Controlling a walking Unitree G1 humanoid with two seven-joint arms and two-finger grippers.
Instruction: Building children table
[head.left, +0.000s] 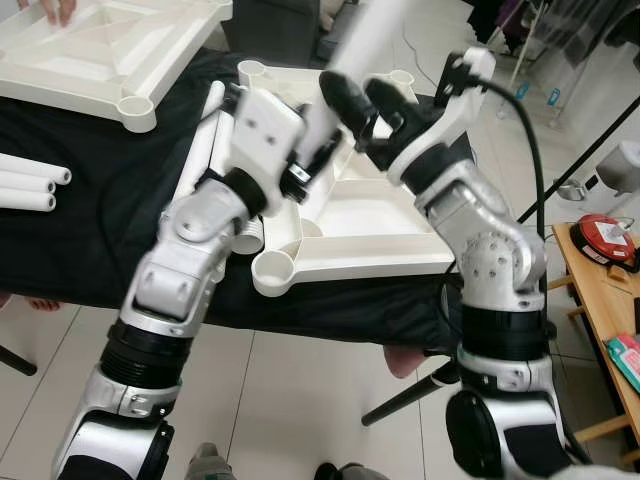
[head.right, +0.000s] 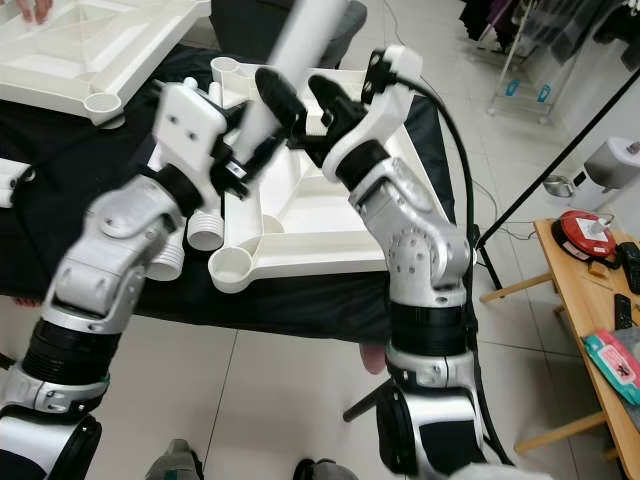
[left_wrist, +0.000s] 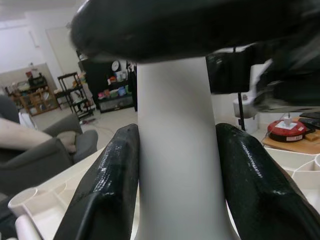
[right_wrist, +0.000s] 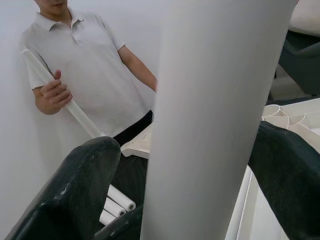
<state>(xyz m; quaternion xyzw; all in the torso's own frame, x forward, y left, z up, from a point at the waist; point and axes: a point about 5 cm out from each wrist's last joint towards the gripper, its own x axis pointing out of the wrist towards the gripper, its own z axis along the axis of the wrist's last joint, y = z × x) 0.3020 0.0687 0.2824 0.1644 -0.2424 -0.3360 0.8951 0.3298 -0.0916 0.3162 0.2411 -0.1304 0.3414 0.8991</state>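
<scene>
- Left claw (head.left: 318, 140): pinching the white leg tube (head.left: 370, 35), 1 finger (left_wrist: 107, 185) pressed on each side. The tube is held raised and tilted above the tabletop (head.left: 110, 190).
- Right claw (head.left: 360, 105): fingers spread around the same tube, higher up. In the right wrist view the finger (right_wrist: 75, 185) stands apart from the tube, so this reads as steadying, not gripping.
- Upturned white table panel (head.left: 370, 225): lies on the black-covered tabletop directly under the tube, round corner socket (head.left: 277, 270) nearest the robot. Judged purpose of the hold: lining the leg up for a socket.
- Spare leg tubes (head.left: 30, 185) lie at the robot's left; more lie beside the panel.
- A second panel (head.left: 100, 50) lies at the far left.
- A person (right_wrist: 90, 85) stands opposite, holding another tube (right_wrist: 75, 110).
</scene>
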